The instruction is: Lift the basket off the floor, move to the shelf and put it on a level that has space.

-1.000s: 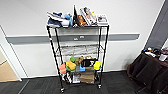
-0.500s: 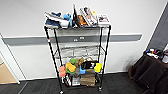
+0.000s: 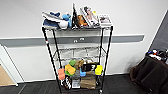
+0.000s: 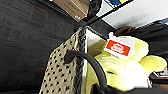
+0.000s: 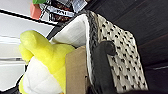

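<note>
Standing ahead, shelf (image 3: pixel 77 57); basket (image 4: pixel 62 75) holds yellow plush (image 4: pixel 120 67) above floor (image 4: pixel 22 42); fingers closed on basket handles.

The shelf (image 3: pixel 77 60) stands against the wall ahead. Its second-highest level (image 3: pixel 78 53) is a bare wire grid with open room above it, between the thin posts. The top tier is crowded with books (image 3: pixel 87 16) and a blue plush (image 3: pixel 65 20). The tier under the bare one is packed with colourful blocks (image 3: pixel 70 70), and a cardboard box (image 3: pixel 88 82) fills the lowest. A dark draped table stands to the right.
</note>
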Tool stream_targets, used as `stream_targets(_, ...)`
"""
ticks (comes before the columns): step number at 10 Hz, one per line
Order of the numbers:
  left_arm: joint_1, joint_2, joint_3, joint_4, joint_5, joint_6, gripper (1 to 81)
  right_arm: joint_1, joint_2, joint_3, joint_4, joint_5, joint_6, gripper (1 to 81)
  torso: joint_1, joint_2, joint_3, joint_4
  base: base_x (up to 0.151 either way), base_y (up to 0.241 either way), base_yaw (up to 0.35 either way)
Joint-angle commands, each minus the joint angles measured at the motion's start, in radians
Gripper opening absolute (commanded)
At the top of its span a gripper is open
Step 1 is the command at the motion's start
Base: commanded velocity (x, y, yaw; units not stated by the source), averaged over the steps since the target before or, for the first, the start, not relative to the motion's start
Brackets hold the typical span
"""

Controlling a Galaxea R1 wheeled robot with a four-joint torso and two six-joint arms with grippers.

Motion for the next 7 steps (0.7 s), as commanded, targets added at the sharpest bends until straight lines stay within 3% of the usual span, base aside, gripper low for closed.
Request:
stream_targets(1, -0.108, -0.022, 0.049, 0.016, 0.027, -0.002, 1.0, 0.112, -0.027, 0.065, -0.018, 0.025, 0.003, 1.0, 0.000, 0.000, 0.000, 0.000, 0.123, 0.000, 0.000)
stream_targets(7, -0.105, -0.023, 0.048, 0.017, 0.027, -0.002, 1.0, 0.106, -0.033, 0.069, -0.019, 0.026, 0.003, 1.0, 0.000, 0.000, 0.000, 0.000, 0.137, 0.000, 0.000)
